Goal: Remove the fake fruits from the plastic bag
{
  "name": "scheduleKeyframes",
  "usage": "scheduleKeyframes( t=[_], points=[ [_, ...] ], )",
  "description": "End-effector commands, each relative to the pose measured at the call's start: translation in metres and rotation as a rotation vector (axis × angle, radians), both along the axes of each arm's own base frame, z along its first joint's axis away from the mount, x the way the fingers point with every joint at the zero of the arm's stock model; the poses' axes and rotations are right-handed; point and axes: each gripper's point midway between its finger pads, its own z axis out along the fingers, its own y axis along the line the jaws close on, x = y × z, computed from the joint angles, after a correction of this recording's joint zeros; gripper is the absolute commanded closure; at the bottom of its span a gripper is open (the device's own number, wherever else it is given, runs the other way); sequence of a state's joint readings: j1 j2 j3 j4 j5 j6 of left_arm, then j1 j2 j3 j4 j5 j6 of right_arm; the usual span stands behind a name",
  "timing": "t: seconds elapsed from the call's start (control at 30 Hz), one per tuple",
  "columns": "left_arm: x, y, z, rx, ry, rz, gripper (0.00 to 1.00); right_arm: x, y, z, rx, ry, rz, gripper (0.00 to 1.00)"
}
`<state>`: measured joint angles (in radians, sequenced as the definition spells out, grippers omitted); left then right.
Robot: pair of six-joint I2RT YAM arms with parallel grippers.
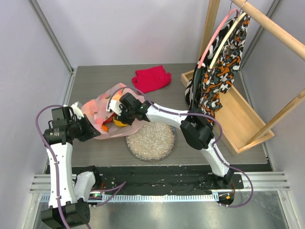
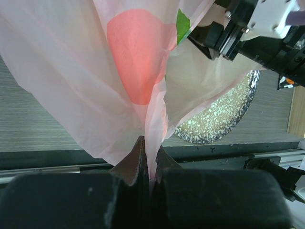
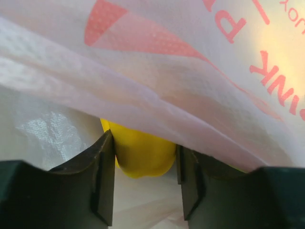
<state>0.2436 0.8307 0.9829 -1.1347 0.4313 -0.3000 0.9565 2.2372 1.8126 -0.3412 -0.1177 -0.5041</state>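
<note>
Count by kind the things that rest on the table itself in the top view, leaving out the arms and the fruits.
Plastic bag: 1
Glittery plate: 1
Red cloth: 1
Wooden rack: 1
Total: 4

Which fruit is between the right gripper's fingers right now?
The yellow fruit, glossy and rounded, fills the gap between the fingers of the right gripper, under the plastic bag. The orange-red piece beside it sits outside them.
</note>
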Motion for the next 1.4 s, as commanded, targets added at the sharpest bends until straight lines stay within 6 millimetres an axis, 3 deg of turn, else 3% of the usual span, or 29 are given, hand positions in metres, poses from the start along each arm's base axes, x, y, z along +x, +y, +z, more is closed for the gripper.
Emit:
scheduleKeyframes(
  t=[0.0,0.07,0.1,0.13,0.17,0.2,0.23,0.27,0.3,0.33,0.37,0.43,0.53,0.6,0.63,0.67,0.77,0.83,0.9,1.0,1.13,1.23,1.33,1.37],
  points=[
    [0.007,-0.003,0.008,-0.029,-0.04,-0.007,0.98,0.01,0.003,0.031,0.042,-0.071,-0.036,0.73],
    [0.01,-0.003,0.008,-0.029,-0.046,-0.007,0.98,0.007,0.007,0.056,0.096,-0.061,-0.022,0.77],
    [0.011,-0.003,0.008,-0.028,-0.048,-0.008,0.98,0.0,0.009,0.088,0.161,-0.061,0.011,0.78],
    [0.015,-0.001,0.009,-0.026,-0.057,-0.007,0.98,-0.005,0.009,0.101,0.189,-0.053,0.029,0.81],
    [0.017,-0.001,0.009,-0.02,-0.059,-0.01,0.98,-0.012,0.005,0.112,0.204,-0.045,0.044,0.82],
    [0.018,0.0,0.01,-0.016,-0.065,-0.011,0.98,-0.022,0.001,0.138,0.242,-0.048,0.073,0.82],
    [0.021,0.002,0.011,-0.006,-0.076,-0.007,0.98,-0.028,-0.004,0.149,0.252,-0.048,0.084,0.83],
    [0.023,0.003,0.011,-0.003,-0.075,-0.005,0.98,-0.035,-0.015,0.148,0.232,-0.026,0.088,0.83],
    [0.025,0.004,0.011,0.0,-0.078,-0.005,0.98,-0.044,-0.027,0.175,0.27,-0.039,0.092,0.84],
    [0.028,0.005,0.014,0.005,-0.092,-0.004,0.98,-0.052,-0.034,0.183,0.288,-0.015,0.108,0.83],
    [0.03,0.006,0.013,0.005,-0.09,-0.002,0.98,-0.055,-0.048,0.177,0.288,0.013,0.106,0.84],
    [0.036,0.007,0.015,0.008,-0.101,0.001,0.98,-0.072,-0.071,0.207,0.336,0.002,0.138,0.84],
    [0.041,0.01,0.016,0.014,-0.103,0.007,0.98,-0.096,-0.111,0.208,0.284,0.012,0.164,0.84],
    [0.042,0.01,0.016,0.011,-0.102,0.012,0.98,-0.106,-0.137,0.182,0.202,0.051,0.16,0.84],
    [0.043,0.01,0.016,0.009,-0.103,0.015,0.98,-0.111,-0.156,0.18,0.17,0.04,0.152,0.84],
    [0.043,0.01,0.016,0.003,-0.102,0.015,0.98,-0.113,-0.172,0.155,0.116,0.069,0.13,0.84],
    [0.044,0.009,0.018,-0.004,-0.104,0.016,0.98,-0.111,-0.211,0.121,0.027,0.1,0.068,0.84],
    [0.044,0.01,0.018,0.001,-0.105,0.02,0.98,-0.107,-0.224,0.105,0.006,0.137,0.02,0.84],
    [0.045,0.012,0.019,0.009,-0.108,0.025,0.98,-0.106,-0.233,0.076,-0.044,0.203,-0.061,0.84],
    [0.044,0.013,0.02,0.011,-0.108,0.029,0.98,-0.088,-0.227,0.054,-0.02,0.265,-0.178,0.84],
    [0.039,0.013,0.017,0.018,-0.099,0.026,0.98,-0.054,-0.201,0.056,0.069,0.202,-0.213,0.83],
    [0.032,0.012,0.009,0.019,-0.075,0.019,0.98,-0.044,-0.192,0.045,0.067,0.197,-0.201,0.8],
    [0.025,0.009,0.003,0.01,-0.051,0.002,0.97,-0.042,-0.196,0.037,0.035,0.188,-0.201,0.49],
    [0.024,0.008,0.004,0.011,-0.048,0.0,0.97,-0.044,-0.199,0.038,0.028,0.185,-0.201,0.32]
  ],
)
